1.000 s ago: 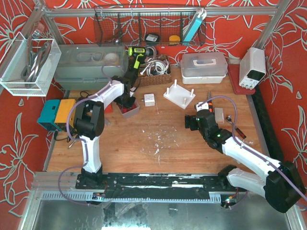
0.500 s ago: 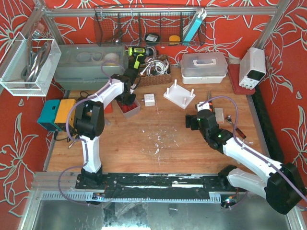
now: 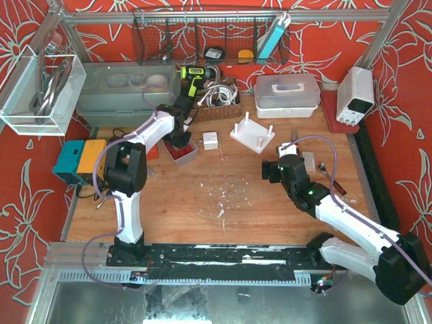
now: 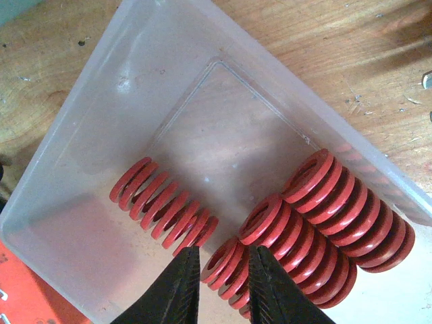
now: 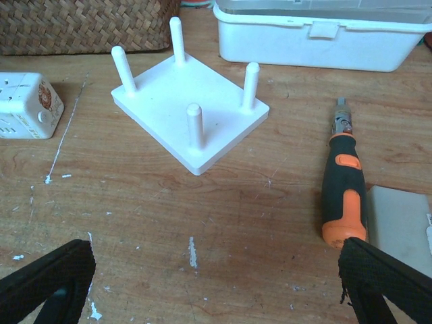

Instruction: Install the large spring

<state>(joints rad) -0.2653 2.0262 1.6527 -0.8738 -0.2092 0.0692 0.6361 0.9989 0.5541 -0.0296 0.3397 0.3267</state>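
Across my wooden table (image 3: 223,196), the biggest container is the grey bin (image 3: 101,101) at the back left, with a few pale rolls (image 3: 156,82) lying in it. To its left a clear hanging bin (image 3: 40,88) holds bent metal pieces. The white lidded box (image 3: 287,92) sits at the back right with its lid on, so I cannot tell what is inside. Between those two is the wicker basket (image 3: 223,108), stuffed with white cables (image 3: 214,94).

In front of the lidded box, the white peg plate (image 5: 189,111) lies flat with four pegs upright. My right claw (image 5: 216,290) hangs near it, spread wide and gripping nothing. An orange-and-black screwdriver (image 5: 344,196) lies on the wood just beside it.

The small clear tray (image 4: 88,155) stands in front of the grey bin and holds only red springs. The large spring (image 4: 351,209) lies against the tray's right wall, touching a medium spring (image 4: 297,250) beside it. A thin spring (image 4: 162,212) lies apart on the left. My left claw (image 4: 223,290) is down in the tray, slightly open around the end coils of a smaller red spring (image 4: 226,266), next to the medium one.
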